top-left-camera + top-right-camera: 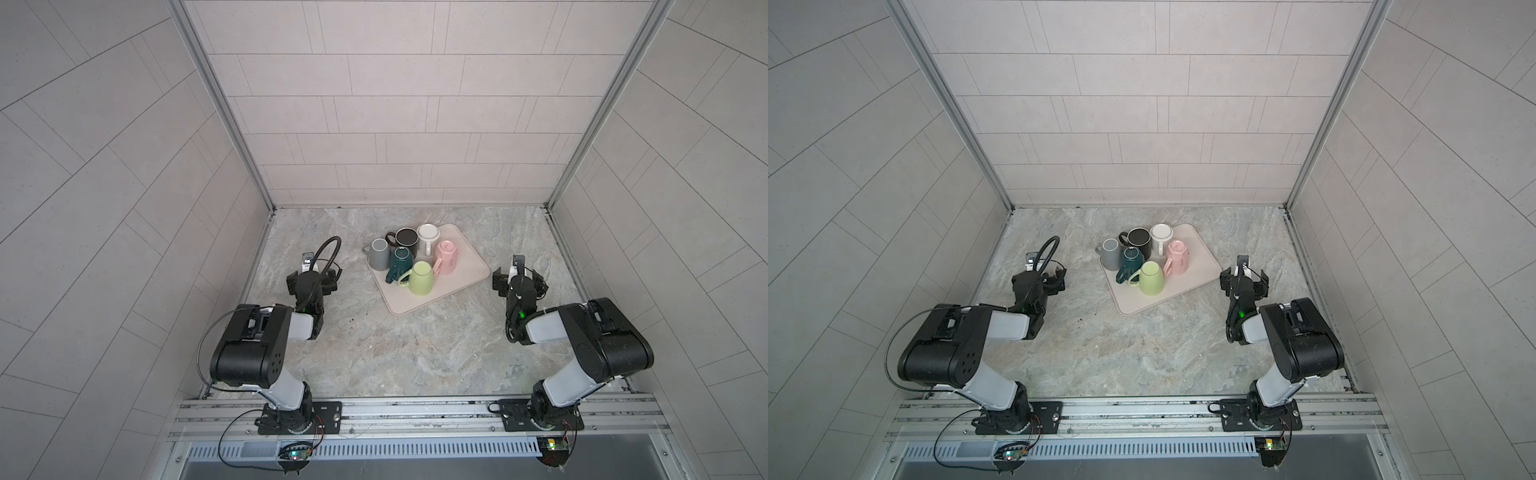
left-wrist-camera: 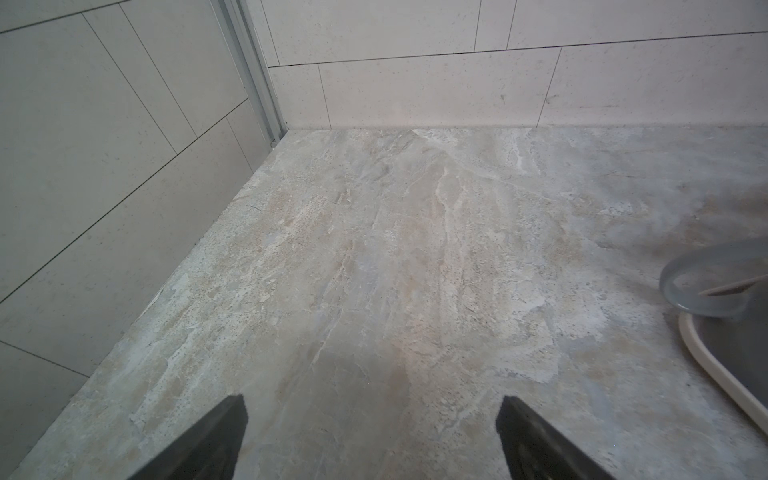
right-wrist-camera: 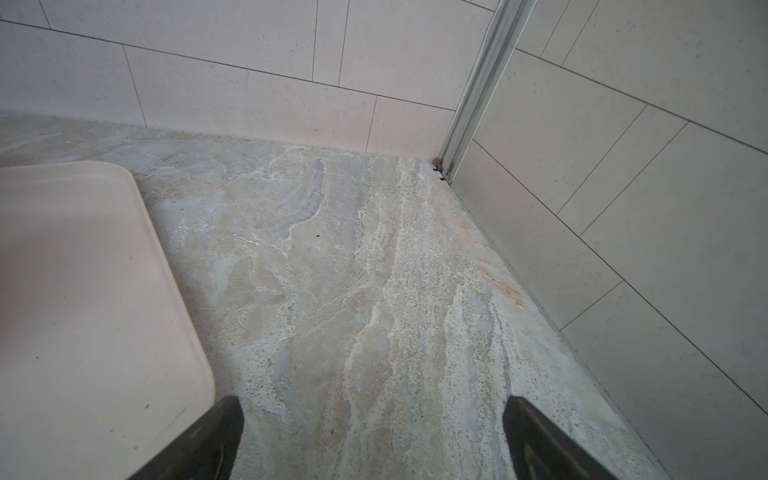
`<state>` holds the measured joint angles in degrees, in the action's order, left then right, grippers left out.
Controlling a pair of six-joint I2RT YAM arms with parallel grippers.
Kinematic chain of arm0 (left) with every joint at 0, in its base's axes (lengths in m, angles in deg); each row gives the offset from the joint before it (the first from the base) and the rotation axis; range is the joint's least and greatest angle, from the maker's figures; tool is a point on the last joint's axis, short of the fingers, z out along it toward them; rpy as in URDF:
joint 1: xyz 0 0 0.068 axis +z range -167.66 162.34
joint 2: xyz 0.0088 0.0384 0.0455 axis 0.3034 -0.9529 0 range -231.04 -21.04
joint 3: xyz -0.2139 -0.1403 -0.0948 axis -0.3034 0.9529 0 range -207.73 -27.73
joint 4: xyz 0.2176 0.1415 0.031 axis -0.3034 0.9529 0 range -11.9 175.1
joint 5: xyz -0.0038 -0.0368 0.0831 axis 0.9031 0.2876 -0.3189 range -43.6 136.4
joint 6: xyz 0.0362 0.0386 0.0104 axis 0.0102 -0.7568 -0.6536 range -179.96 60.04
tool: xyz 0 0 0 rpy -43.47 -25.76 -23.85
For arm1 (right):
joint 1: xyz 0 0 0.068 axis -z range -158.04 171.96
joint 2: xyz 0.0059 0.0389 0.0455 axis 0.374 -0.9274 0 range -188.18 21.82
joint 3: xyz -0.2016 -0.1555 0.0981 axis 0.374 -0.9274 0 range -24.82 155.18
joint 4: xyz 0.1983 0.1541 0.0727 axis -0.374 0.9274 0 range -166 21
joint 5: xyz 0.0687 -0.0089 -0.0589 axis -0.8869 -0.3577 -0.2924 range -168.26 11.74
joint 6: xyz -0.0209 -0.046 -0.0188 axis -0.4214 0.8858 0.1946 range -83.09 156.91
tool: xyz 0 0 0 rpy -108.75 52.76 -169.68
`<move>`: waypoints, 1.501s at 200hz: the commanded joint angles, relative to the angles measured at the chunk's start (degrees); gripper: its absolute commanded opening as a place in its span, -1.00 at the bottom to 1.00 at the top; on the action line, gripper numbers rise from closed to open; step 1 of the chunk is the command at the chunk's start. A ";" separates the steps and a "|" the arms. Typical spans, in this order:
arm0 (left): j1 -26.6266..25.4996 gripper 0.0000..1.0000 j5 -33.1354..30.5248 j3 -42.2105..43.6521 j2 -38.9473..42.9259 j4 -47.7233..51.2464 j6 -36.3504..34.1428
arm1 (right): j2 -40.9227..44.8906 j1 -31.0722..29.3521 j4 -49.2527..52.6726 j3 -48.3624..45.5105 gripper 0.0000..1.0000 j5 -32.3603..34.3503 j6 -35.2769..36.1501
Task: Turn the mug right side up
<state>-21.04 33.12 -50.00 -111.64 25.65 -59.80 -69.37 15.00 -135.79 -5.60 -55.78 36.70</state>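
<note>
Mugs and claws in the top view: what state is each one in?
Gray mug: upside down.
Green mug: upside down.
Pink mug: upside down.
Teal mug: appears upside down.
Black mug: too small to tell.
White mug: too small to tell.
Left gripper: open, empty.
Right gripper: open, empty.

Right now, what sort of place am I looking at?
Probably a robot test booth dressed as a kitchen: tiled walls around a stone-look counter, a tray of mugs on it, and two arms bolted to a metal rail at its front edge.
</note>
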 commanded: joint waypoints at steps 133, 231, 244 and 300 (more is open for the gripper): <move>0.63 1.00 2.99 -3.37 5.71 9.47 -0.14 | 6.18 -5.06 0.38 -1.08 0.95 10.22 4.36; -17.80 1.00 -13.63 -19.05 22.50 49.01 9.47 | 26.96 -14.03 58.68 23.15 0.97 11.04 -10.22; -20.79 1.00 -14.74 -17.67 23.66 50.72 10.79 | 27.42 -14.13 66.20 26.54 0.96 9.46 -12.97; -34.59 1.00 -20.35 -7.23 32.85 54.21 14.23 | 25.10 -16.83 80.70 34.19 0.89 -1.43 -26.38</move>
<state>-52.06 17.15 -61.21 -82.40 76.08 -48.02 -42.01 -0.30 -66.41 26.03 -51.45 19.13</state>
